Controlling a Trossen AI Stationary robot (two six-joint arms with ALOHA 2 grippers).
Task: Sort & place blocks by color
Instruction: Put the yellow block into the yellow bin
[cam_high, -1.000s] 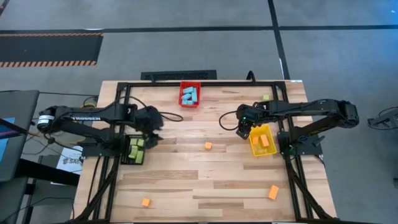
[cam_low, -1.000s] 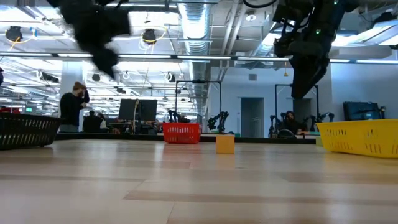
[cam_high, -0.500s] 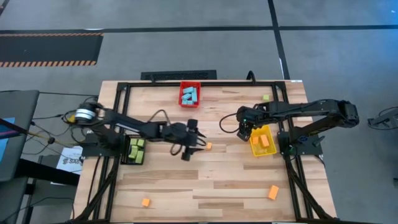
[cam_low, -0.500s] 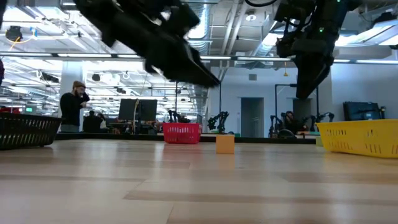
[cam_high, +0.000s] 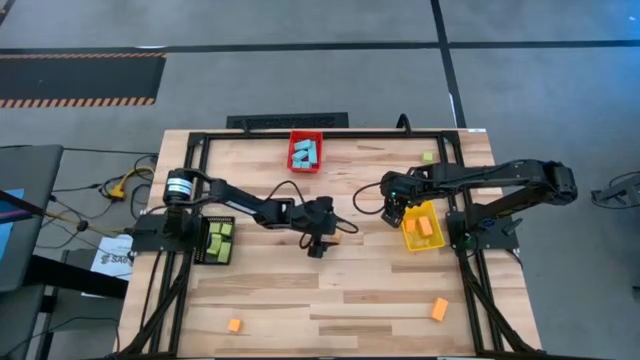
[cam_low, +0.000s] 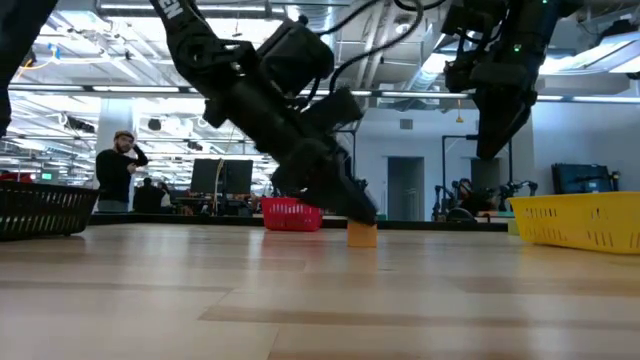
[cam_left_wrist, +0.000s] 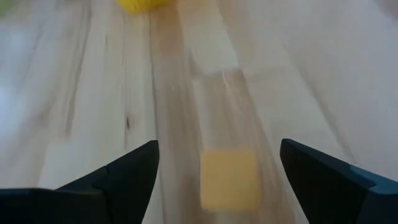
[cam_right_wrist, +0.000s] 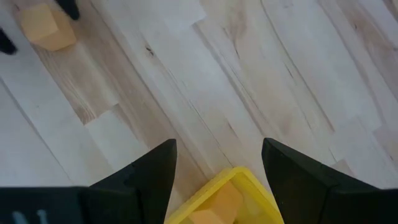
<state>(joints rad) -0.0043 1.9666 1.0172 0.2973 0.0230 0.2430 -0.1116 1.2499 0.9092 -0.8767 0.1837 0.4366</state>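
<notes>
Pale wooden counter (cam_high: 300, 290) carries an orange block (cam_left_wrist: 229, 177) mid-surface, sitting between the spread fingers of the left tool (cam_left_wrist: 217, 171), which is released. Right tool (cam_right_wrist: 217, 163) hangs released above the yellow bin (cam_high: 421, 227).

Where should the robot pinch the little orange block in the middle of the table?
Probably from above, with a finger on each of two opposite flat sides. The orange block is a small cube sitting flat on the table with nothing beside it. The left gripper already has it between its open fingers, so coming straight down and closing should work.
</notes>
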